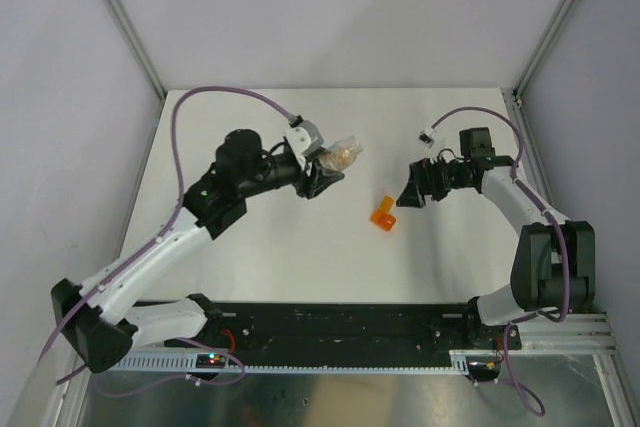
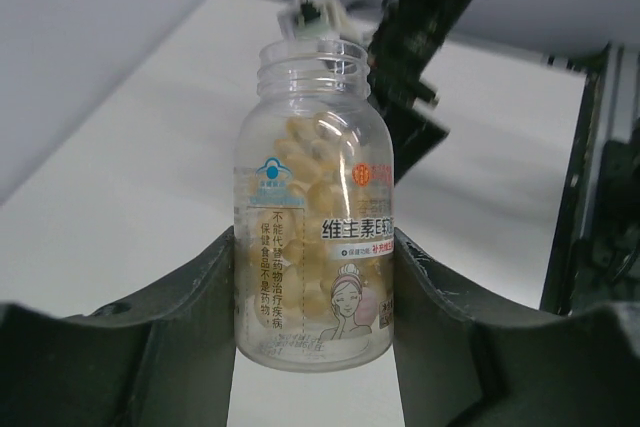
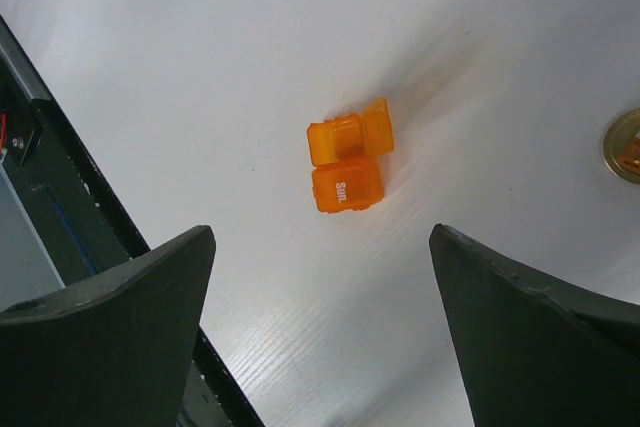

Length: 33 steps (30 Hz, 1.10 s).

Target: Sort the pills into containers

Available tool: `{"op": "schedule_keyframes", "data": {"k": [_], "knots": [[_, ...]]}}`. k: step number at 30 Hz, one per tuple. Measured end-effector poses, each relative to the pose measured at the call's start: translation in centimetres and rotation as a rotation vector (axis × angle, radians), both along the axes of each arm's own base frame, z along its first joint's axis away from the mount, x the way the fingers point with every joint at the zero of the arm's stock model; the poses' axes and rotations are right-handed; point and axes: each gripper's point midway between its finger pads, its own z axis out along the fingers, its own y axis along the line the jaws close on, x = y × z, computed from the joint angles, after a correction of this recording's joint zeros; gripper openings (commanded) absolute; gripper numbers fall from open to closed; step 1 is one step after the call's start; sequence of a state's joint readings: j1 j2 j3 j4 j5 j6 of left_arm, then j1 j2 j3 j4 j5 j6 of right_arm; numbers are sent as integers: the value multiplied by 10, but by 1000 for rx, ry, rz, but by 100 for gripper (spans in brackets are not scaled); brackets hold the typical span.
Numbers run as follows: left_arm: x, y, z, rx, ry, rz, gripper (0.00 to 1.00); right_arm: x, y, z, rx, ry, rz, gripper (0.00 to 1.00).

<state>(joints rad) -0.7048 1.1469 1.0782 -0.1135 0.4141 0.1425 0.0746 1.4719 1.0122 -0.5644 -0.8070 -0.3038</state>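
Pinching a clear bottle (image 2: 312, 247) by its lower body, the left gripper (image 2: 315, 282) is holding it off the white surface (image 1: 300, 267), one finger pressing each side. The bottle's threaded mouth is standing uncapped, and pale tan pills (image 2: 310, 162) are filling much of it. In the top view the bottle is sitting up and left of the orange box (image 1: 383, 213), well apart from it. The right gripper (image 3: 322, 239) is hanging with its jaws spread wide and holding nothing. The box is lying on the surface ahead of its fingertips, roughly centred between them and touching neither. One cell, marked "Sun.", is looking shut; the other cell's lid is standing open. The bottle's round mouth is showing at the right wrist view's edge, cut off.
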Motion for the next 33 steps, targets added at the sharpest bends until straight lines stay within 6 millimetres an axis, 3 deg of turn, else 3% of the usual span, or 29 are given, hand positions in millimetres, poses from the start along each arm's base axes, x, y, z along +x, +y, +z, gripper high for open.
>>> {"op": "schedule_keyframes", "data": {"k": [7, 11, 14, 18, 24, 33], "knots": [[-20, 23, 90, -194, -62, 31, 0, -3, 19, -13, 4, 23, 71, 94], [-33, 45, 127, -295, -105, 53, 0, -6, 29, -27, -23, 46, 108, 94], [-36, 58, 143, -343, -122, 73, 0, -7, 32, -37, -50, 59, 122, 94], [-37, 59, 147, -364, -115, 69, 0, -4, 28, -44, -87, 61, 108, 93], [-33, 53, 136, -349, -79, 58, 0, 1, 27, -52, -140, 53, 99, 93], [-28, 50, 119, -319, -53, 60, 0, -4, 40, -83, -220, 100, 144, 90]]}}
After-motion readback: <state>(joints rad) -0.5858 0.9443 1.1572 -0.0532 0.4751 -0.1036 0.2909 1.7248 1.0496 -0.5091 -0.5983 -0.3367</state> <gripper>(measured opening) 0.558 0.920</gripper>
